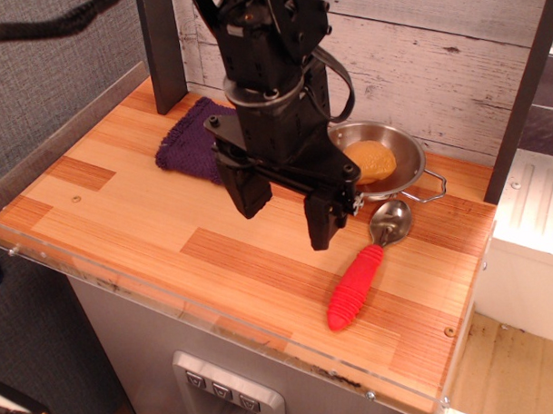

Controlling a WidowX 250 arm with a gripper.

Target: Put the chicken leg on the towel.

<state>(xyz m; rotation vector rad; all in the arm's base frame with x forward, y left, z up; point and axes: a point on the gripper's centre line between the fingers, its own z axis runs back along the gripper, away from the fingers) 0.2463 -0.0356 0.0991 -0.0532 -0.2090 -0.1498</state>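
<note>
The chicken leg (373, 161) is an orange-tan glossy piece lying inside the steel bowl (409, 157) at the back right; the arm partly hides it. The dark purple knitted towel (191, 145) lies on the wooden table at the back left, its right side hidden behind the arm. My black gripper (282, 213) hangs above the middle of the table, in front of the towel and the bowl. Its two fingers (323, 222) stand wide apart with nothing between them.
A metal spoon with a red handle (355, 284) lies in front of the bowl at the right. A clear acrylic rim runs along the table's front and right edges. A dark post (162, 47) stands at the back left, another at the right.
</note>
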